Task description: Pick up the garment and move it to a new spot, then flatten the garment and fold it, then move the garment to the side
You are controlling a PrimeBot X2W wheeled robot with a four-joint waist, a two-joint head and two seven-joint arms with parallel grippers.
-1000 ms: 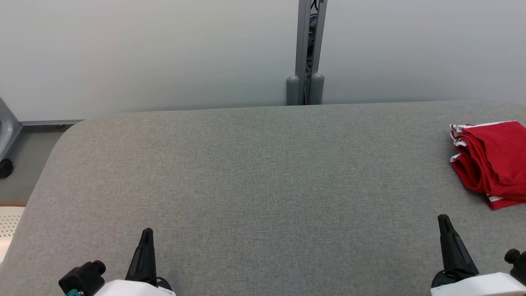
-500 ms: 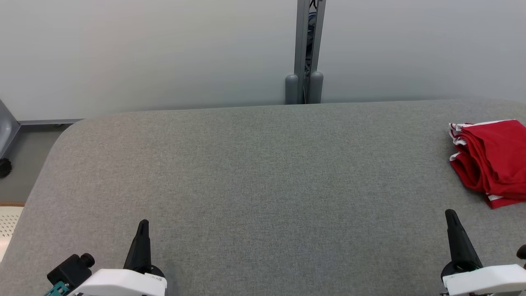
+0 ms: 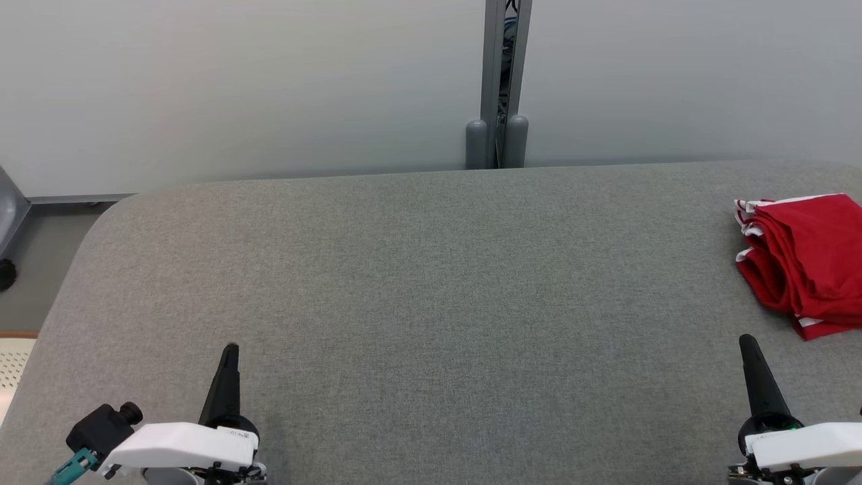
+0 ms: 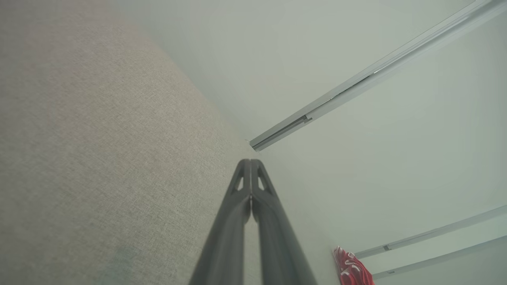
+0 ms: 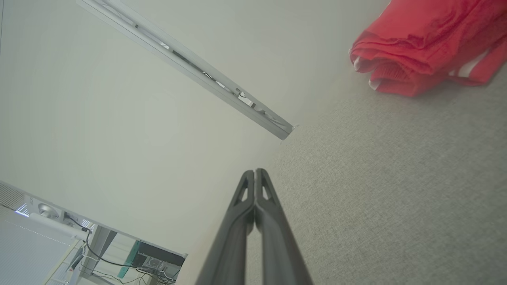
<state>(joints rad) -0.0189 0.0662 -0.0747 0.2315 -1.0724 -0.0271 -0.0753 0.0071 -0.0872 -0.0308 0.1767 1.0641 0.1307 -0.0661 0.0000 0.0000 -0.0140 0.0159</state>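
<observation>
The garment (image 3: 808, 263) is red with white trim, folded into a compact stack at the far right of the grey fabric table (image 3: 431, 289). It also shows in the right wrist view (image 5: 431, 43) and small in the left wrist view (image 4: 350, 269). My left gripper (image 3: 230, 351) rests low at the lower left, shut with nothing in it, fingers pressed together (image 4: 251, 164). At the lower right my right gripper (image 3: 747, 342) is shut and holds nothing (image 5: 255, 174), a little nearer than the garment and apart from it.
A grey metal post (image 3: 500, 81) stands against the pale wall behind the table's far edge. Floor and a wheeled frame leg (image 3: 8, 269) show past the table's rounded left corner. A desk with cables (image 5: 130, 257) appears in the right wrist view.
Both grippers' fingertips have crept up the head view, the right one also to the right. Both stay shut. The garment lies as it did.
</observation>
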